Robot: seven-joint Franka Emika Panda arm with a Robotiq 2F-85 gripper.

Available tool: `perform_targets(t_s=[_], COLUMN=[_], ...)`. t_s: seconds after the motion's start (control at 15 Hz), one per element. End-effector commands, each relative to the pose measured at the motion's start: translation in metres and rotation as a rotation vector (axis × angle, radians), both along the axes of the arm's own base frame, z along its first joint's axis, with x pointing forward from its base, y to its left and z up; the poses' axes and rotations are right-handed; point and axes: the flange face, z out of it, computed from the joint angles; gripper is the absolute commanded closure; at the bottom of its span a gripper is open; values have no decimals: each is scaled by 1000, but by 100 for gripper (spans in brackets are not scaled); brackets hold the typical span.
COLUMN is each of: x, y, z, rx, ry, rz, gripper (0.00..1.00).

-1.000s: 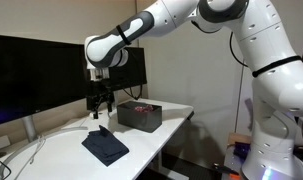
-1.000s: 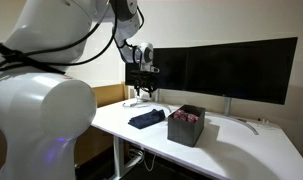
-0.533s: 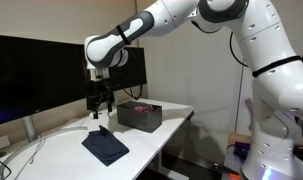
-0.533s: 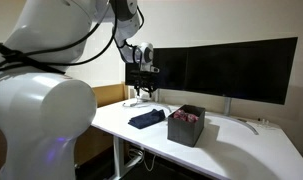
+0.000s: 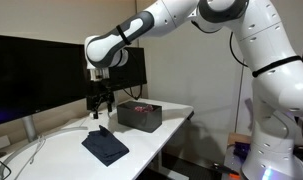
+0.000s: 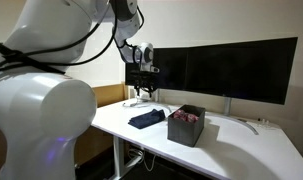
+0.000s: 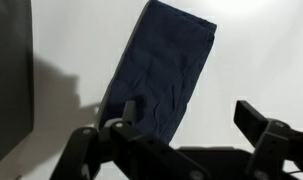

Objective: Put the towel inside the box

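Wrist view: towel [image 7: 159,75] lies flat, long axis slanting lower-left to upper-right

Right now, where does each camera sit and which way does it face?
Exterior view: beside the white desk, facing the black monitors; the white arm enters from the right, above the dark navy cloth towel.
Exterior view: behind the robot's white body, looking past it at the small dark grey rectangular box.
Wrist view: looks down onto the towel; open gripper fingers at the bottom edge.
Shared: both exterior views show towel, box and gripper.
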Motion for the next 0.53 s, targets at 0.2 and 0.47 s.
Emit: perform_targets(t_s=[0.2, 0.47], x=[-1, -7], y=[20, 43], z=[-3, -11], rx=[4, 4], ry=[-2, -2], rz=[7, 19], gripper=[0, 0])
